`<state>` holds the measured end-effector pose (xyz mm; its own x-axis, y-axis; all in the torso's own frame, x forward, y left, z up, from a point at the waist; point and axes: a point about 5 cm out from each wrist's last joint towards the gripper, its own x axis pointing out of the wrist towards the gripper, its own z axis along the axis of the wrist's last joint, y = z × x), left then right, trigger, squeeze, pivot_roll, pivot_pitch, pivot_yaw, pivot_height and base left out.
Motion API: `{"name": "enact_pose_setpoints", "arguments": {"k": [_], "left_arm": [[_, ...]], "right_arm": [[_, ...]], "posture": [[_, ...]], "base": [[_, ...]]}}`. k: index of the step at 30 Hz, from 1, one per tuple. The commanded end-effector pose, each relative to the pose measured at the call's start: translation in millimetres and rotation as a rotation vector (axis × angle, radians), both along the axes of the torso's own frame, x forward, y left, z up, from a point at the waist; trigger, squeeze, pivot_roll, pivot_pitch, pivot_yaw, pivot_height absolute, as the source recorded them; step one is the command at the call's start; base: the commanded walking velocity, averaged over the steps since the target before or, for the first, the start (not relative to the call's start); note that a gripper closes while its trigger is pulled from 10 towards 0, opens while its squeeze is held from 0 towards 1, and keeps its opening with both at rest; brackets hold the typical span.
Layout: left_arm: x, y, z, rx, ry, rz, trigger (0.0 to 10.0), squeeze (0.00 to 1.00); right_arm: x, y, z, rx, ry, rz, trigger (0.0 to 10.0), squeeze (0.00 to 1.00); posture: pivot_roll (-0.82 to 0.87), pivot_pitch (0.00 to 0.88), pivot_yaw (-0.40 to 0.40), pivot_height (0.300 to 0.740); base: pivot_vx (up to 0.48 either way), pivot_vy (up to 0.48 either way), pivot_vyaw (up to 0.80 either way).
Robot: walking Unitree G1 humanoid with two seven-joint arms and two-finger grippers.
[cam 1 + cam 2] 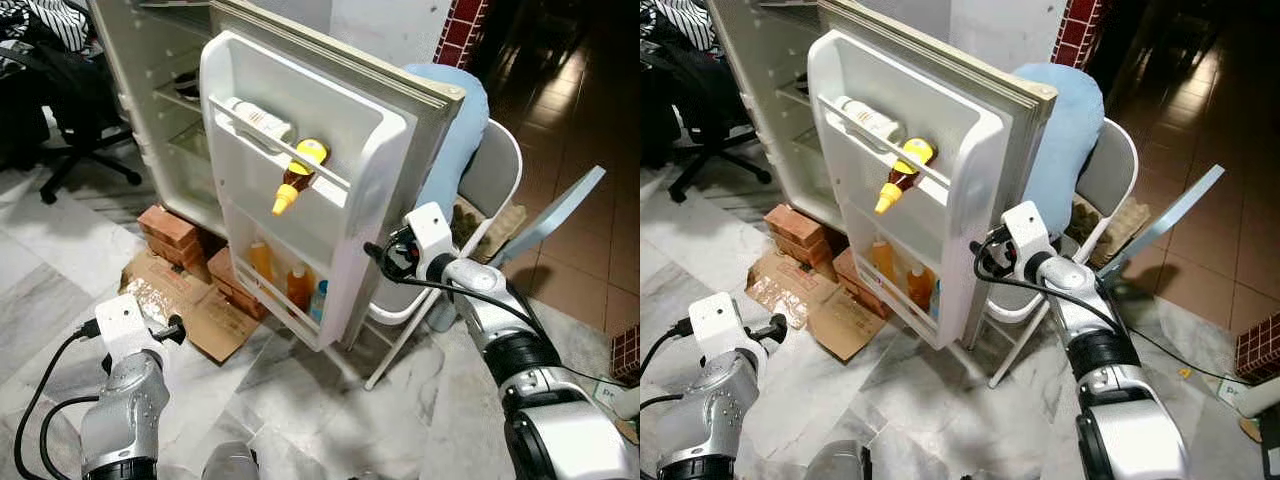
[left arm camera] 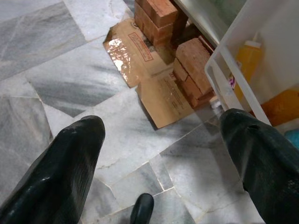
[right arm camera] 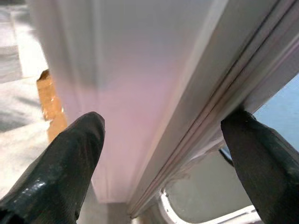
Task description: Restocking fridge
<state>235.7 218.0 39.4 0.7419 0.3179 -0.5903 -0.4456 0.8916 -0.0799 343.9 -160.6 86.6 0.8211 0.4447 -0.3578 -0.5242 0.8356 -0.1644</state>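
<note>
While the white fridge door (image 1: 330, 190) stands swung wide open from the fridge (image 1: 150, 90), the right hand (image 3: 161, 154) sits at the door's outer edge, its two black fingers (image 3: 65, 158) spread wide with the edge of the door running between them; whether either finger presses on the door cannot be told. On the door's upper shelf a white bottle (image 1: 258, 120) lies on its side, and beside it a yellow-capped squeeze bottle (image 1: 297, 178) hangs tilted, nozzle down, over the shelf's rail. Lower down, in the door's bottom shelf, stand two orange bottles (image 1: 298, 285) and, at the end nearest the door's edge, a blue-topped container (image 1: 319, 299). The left hand (image 2: 163, 163) is held low over the marble floor (image 1: 300, 400), well apart from the fridge, its fingers (image 2: 60, 168) wide open and holding nothing. Under the fridge are stacks of red bricks (image 1: 168, 232), with flattened cardboard (image 1: 190, 300) lying on the floor in front of them, partly glossy. Behind the open door stands a white folding chair (image 1: 495, 170) with a light blue cushion (image 1: 455, 130) leaning against its back. A black office chair (image 1: 70, 120) stands at the far left, beside the fridge.
</note>
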Motion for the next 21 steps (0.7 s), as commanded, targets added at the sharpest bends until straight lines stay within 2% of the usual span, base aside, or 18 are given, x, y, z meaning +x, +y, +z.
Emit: {"name": "enact_pose_setpoints", "arguments": {"k": [1,4,7,9,11,14,16,17,19,21], "left_arm": [[2.6,-0.5,2.3,0.005,-0.009,0.002,10.0,0.0],[1.7,-1.0,2.2,-0.002,-0.004,-0.002,10.0,0.0],[0.4,0.2,0.9,0.001,0.004,-0.002,10.0,0.0],[-0.5,1.0,0.5,0.01,0.01,-0.005,10.0,0.0],[-0.3,0.5,0.9,0.011,0.007,-0.006,10.0,0.0],[0.6,-0.4,1.0,0.014,0.005,-0.011,10.0,0.0],[1.0,-1.1,0.6,0.015,0.006,-0.015,10.0,0.0],[1.0,-1.1,0.6,0.015,0.006,-0.015,10.0,0.0],[1.4,-1.6,0.8,0.015,0.007,-0.016,10.0,0.0],[1.5,-1.7,0.9,0.015,0.006,-0.016,10.0,0.0]], "right_arm": [[-0.6,-3.2,-2.4,-0.038,0.021,0.013,10.0,0.0],[-3.8,-20.4,-11.9,-0.139,0.063,0.001,10.0,0.0],[-4.9,-31.7,-15.9,-0.173,0.093,-0.035,10.0,0.0],[-4.1,-46.2,-17.8,-0.227,0.105,-0.11,10.0,0.0],[-2.7,-53.8,-17.5,-0.248,0.111,-0.176,10.0,0.0],[3.4,-64.8,-9.9,-0.298,0.057,-0.301,10.0,0.0],[12.5,-72.7,6.2,-0.3,-0.04,-0.437,10.0,0.0],[12.5,-72.7,6.2,-0.3,-0.04,-0.437,10.0,0.0],[24.2,-73.7,30.8,-0.208,-0.169,-0.561,10.0,0.0],[26.1,-72.2,34.3,-0.191,-0.186,-0.565,10.0,0.0]], "posture": [[0.09,0.0,-0.058,0.74],[0.09,0.0,-0.058,0.74],[0.09,0.0,-0.059,0.74],[0.09,0.0,-0.059,0.74],[0.09,0.0,-0.06,0.74],[0.09,0.0,-0.061,0.74],[0.09,0.0,-0.061,0.74],[0.09,0.0,-0.061,0.74],[0.09,0.0,-0.062,0.74],[0.09,0.0,-0.062,0.74]], "base": [[0.0,0.0,0.0],[0.0,0.0,0.0],[0.0,0.0,0.0],[0.0,0.0,0.0],[0.0,0.0,0.0],[0.0,0.0,0.0],[0.0,0.0,0.0],[0.0,0.0,0.0],[0.0,0.0,0.0],[0.0,0.0,0.0]]}}
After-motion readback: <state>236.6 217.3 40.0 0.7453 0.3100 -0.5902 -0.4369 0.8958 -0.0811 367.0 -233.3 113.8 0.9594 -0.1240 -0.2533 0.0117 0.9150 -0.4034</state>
